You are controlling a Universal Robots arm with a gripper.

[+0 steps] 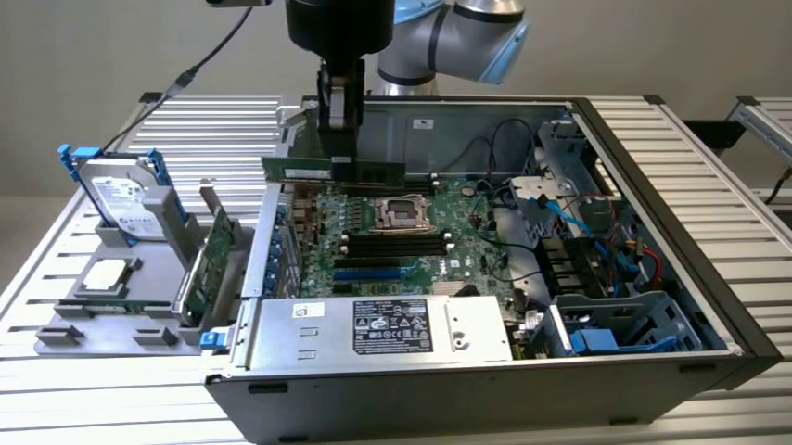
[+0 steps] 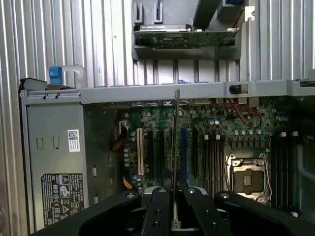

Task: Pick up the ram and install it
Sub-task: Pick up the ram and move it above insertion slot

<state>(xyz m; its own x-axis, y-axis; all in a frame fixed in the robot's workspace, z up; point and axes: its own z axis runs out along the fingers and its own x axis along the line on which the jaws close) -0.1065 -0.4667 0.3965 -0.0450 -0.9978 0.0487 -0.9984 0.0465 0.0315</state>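
Note:
The ram (image 1: 292, 170), a slim green stick, hangs level above the open computer case (image 1: 644, 176). My gripper (image 1: 338, 159) is shut on its middle from above. Below it lies the green motherboard (image 1: 371, 264) with its long black memory slots (image 1: 396, 244) and the CPU socket (image 1: 403, 212). In the wrist view the ram (image 2: 175, 137) appears edge-on as a thin line running out from between the black fingers (image 2: 158, 209) of the gripper (image 2: 174, 214), over the motherboard (image 2: 231, 132) and its black slots (image 2: 214, 157), with the CPU socket (image 2: 248, 179) beside them.
A silver power supply (image 1: 384, 326) fills the case's front. Blue and black cables and a drive cage (image 1: 619, 324) crowd the exterior view's right. On the exterior view's left a grey fixture (image 1: 62, 334) holds a hard drive (image 1: 121, 197), a larger green expansion card (image 1: 213, 252) and a processor (image 1: 104, 275).

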